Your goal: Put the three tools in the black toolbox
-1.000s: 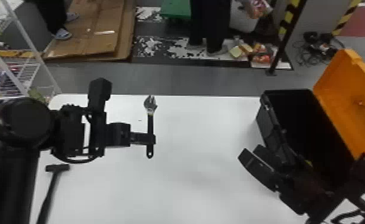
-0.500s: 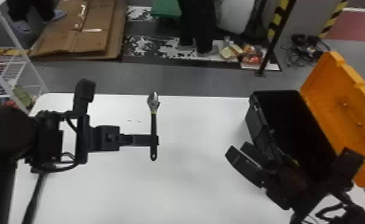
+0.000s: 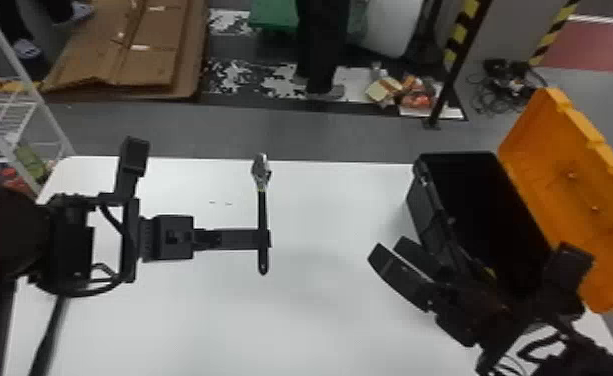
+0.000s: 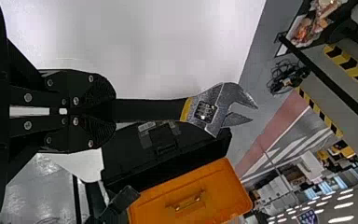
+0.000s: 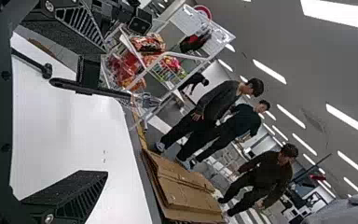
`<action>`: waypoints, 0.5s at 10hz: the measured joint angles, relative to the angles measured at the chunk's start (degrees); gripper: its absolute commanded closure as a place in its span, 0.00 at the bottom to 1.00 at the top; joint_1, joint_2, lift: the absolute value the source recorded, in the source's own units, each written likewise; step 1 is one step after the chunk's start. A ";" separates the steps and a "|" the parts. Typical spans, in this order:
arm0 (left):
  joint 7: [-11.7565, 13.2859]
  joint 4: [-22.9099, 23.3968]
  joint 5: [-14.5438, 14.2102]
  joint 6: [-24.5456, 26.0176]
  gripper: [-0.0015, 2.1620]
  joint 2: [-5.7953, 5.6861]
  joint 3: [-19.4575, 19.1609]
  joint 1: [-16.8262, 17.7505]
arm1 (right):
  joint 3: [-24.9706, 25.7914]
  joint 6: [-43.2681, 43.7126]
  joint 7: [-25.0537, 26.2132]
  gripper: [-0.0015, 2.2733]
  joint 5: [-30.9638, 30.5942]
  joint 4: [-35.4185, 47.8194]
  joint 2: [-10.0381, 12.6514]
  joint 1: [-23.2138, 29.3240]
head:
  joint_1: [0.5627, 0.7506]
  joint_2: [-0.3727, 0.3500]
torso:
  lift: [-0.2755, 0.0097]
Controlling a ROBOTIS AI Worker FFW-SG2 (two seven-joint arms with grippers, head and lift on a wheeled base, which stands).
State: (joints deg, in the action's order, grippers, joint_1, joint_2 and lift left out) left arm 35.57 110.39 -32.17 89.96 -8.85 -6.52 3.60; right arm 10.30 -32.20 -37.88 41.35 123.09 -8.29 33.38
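gripping the adjustable wrench (image 3: 263, 207) by its dark handle, the left gripper (image 3: 265, 239) is narrowed onto it, to the left of the black toolbox (image 3: 422, 205) and well apart from it. the wrench's metal head juts out past the fingertips. the right gripper (image 3: 389, 246) has its fingers spread wide, just beside the toolbox's near left side; whether they touch, i can't tell. a small pale label (image 4: 147, 126) is on the toolbox in the left wrist view. its orange lid (image 3: 570, 200) stands open on the right. farthest left of the toolbox, a hammer lies on the white table (image 3: 330, 310); the head view has its handle, the right wrist view its head too.
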 measured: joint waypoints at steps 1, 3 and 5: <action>1.16 -0.37 -0.04 0.00 0.57 0.26 0.01 0.00 | 0.05 -0.38 0.00 0.04 0.23 -0.15 -0.16 -0.19 | 0.70 0.40 | 0.77; 2.72 -0.44 -0.52 0.00 0.57 0.56 0.20 0.16 | 0.07 -1.37 -0.08 0.04 0.82 -0.16 -0.72 -0.45 | 0.70 0.39 | 0.77; 4.65 -0.51 -1.94 0.00 0.57 0.70 0.66 0.47 | 0.07 -2.25 -0.17 0.04 1.01 -0.16 -1.30 -0.72 | 0.70 0.37 | 0.77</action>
State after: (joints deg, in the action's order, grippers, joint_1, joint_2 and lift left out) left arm 40.22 109.88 -34.11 89.96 -8.15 -5.86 4.07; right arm 10.37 -34.45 -38.05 42.35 122.93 -9.59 32.66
